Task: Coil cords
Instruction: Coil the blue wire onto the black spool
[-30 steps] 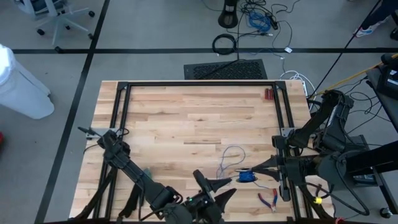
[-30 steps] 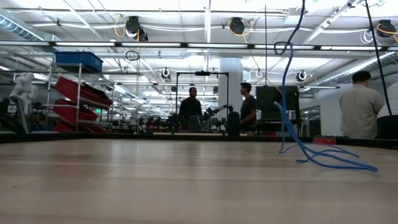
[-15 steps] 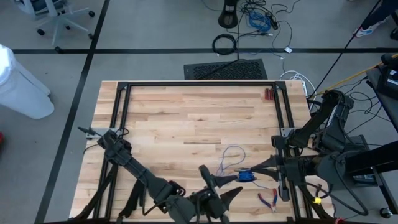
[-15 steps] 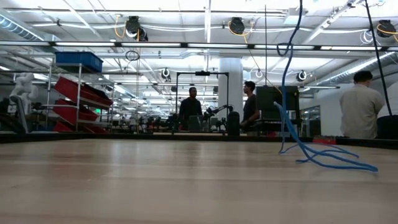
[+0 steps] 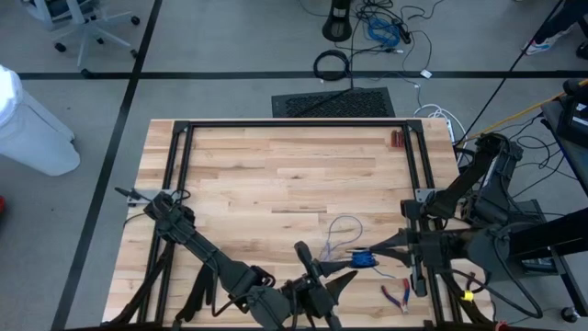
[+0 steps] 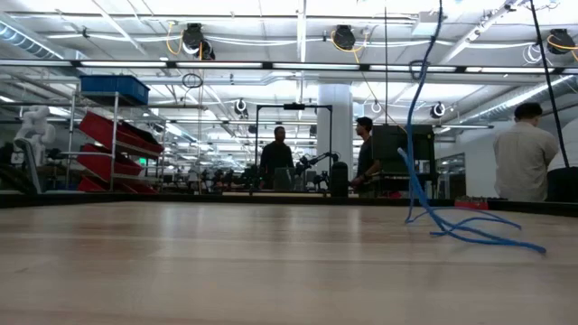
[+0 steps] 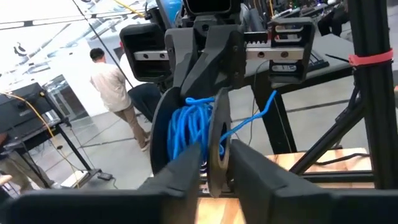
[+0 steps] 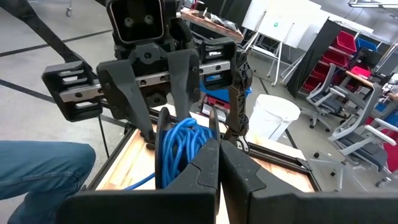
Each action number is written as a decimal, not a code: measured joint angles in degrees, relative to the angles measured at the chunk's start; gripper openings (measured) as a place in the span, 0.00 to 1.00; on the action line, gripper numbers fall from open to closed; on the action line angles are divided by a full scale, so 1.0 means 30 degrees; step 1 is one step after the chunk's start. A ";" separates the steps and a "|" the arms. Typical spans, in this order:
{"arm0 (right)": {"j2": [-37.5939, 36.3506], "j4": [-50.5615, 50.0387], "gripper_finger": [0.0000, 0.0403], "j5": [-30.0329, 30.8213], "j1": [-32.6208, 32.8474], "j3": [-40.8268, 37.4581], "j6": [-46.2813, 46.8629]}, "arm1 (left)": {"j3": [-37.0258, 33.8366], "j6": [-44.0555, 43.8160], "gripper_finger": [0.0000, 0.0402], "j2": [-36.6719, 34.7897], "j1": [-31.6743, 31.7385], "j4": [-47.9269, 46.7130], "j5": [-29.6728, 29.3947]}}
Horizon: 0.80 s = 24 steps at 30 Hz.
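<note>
Blue cord (image 5: 365, 260), thin and limp, sits part-wound on a small spool near the table's front edge, its loose loops trailing beyond; best held by the stiff discs. The right gripper (image 5: 368, 254) clamps one disc, fingers shut; the left gripper (image 7: 209, 163) pinches the other rim, both arms raised.

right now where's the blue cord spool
In the high view the blue cord spool sits near the table's front right, between the left gripper and right gripper, beside the red-handled pliers.
</note>
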 joint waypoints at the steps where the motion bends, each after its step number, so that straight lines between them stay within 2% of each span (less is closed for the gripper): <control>1: 0.0004 0.0000 0.00 -0.0002 -0.0050 0.0000 0.0000 | 0.0000 -0.0020 0.19 0.0000 0.0000 0.0000 0.0000; 3: 0.0105 0.0023 0.00 0.0021 -0.0145 0.0000 -0.0002 | 0.0000 -0.0033 0.08 0.0000 0.0000 -0.0068 -0.0002; 5: 0.0272 0.0169 0.00 0.0054 -0.0303 0.0007 -0.0023 | 0.0000 -0.0053 0.03 -0.0007 0.0007 -0.0120 0.0029; 14: 0.0544 0.1027 0.01 -0.0710 -0.0787 0.0021 -0.0678 | 0.0000 0.0504 0.01 -0.0066 -0.0276 -0.0125 -0.0380; 20: 0.0449 0.0613 0.11 0.1444 0.0167 0.0015 -0.0996 | 0.0024 0.0810 0.01 -0.1008 -0.1491 -0.0621 -0.1036; 24: 0.0273 -0.0680 0.19 0.2033 0.0464 0.0015 0.0393 | 0.0051 0.0781 0.01 -0.1649 -0.2685 -0.2001 -0.2544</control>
